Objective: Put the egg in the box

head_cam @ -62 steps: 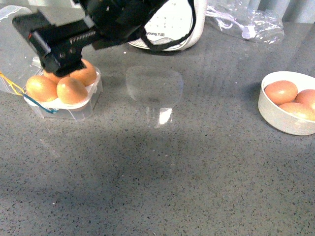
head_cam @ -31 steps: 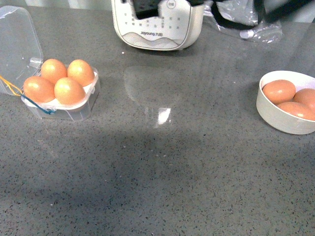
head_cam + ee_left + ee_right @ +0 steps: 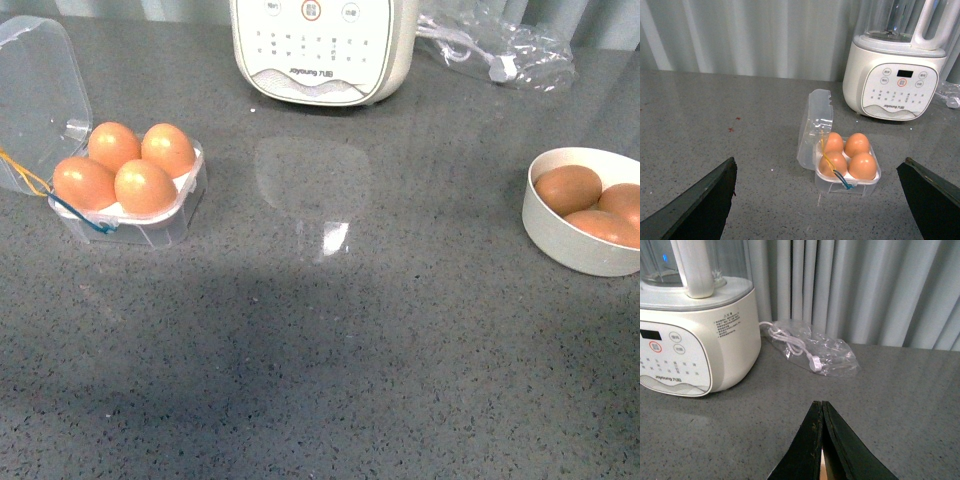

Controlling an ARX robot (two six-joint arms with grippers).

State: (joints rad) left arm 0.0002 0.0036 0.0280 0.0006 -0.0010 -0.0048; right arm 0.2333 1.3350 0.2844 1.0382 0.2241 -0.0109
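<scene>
A grey speckled stone counter (image 3: 330,360) runs back to a pale grey pleated curtain (image 3: 740,35). On its left side sits the small square clear plastic box (image 3: 160,228), hinged lid (image 3: 40,90) swung open leftward. The smooth orange-brown egg (image 3: 113,145) is one of four alike filling its slots, each lying on its side, long axis near level. The left gripper (image 3: 818,160) hangs spread wide, while the right gripper (image 3: 821,402) has its fingers pressed together.

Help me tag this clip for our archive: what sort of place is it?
Likely a kitchen counter, perhaps a staged one given the curtain backdrop: a grey speckled countertop, a white Joyoung blender with a touch panel, and a full clear egg box with its lid open.
</scene>
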